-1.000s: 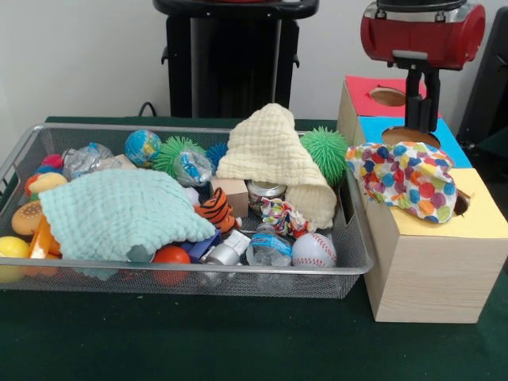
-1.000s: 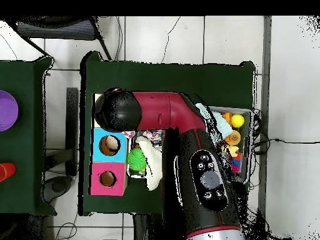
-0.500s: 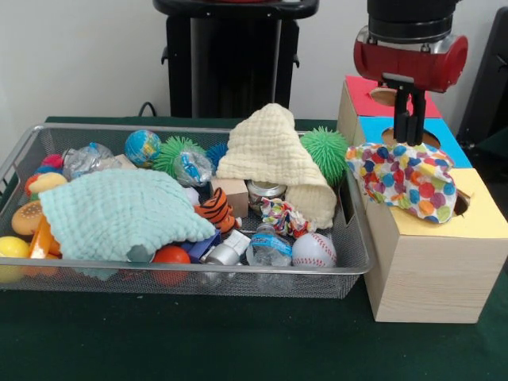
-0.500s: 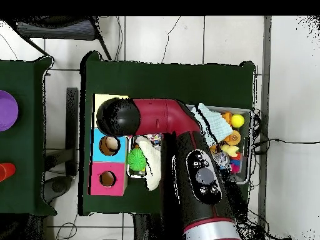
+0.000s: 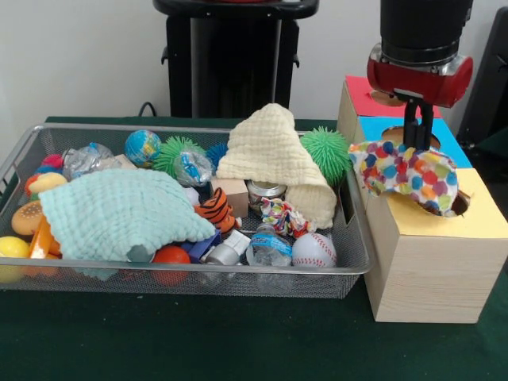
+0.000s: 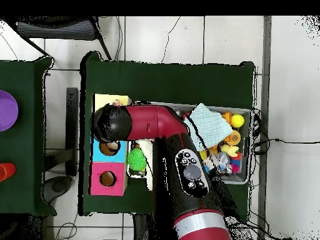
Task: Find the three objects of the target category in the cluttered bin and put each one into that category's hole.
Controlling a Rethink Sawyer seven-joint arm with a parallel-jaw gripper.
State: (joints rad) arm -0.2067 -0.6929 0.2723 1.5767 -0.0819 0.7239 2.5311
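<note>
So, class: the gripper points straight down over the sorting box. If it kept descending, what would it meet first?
Most likely the polka-dot cloth draped over the yellow section of the sorting box. The gripper hangs at the cloth's upper edge, though depth is unclear; it might meet the blue section instead.

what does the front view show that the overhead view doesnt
Only the front view shows the polka-dot cloth draped over the yellow box's hole, the gripper just above it, and the baseball.

Only the overhead view shows the arm's full sweep over the boxes, and a purple disc on a side table.

Both show the mint cloth in the wire bin, and the green spiky ball.
</note>
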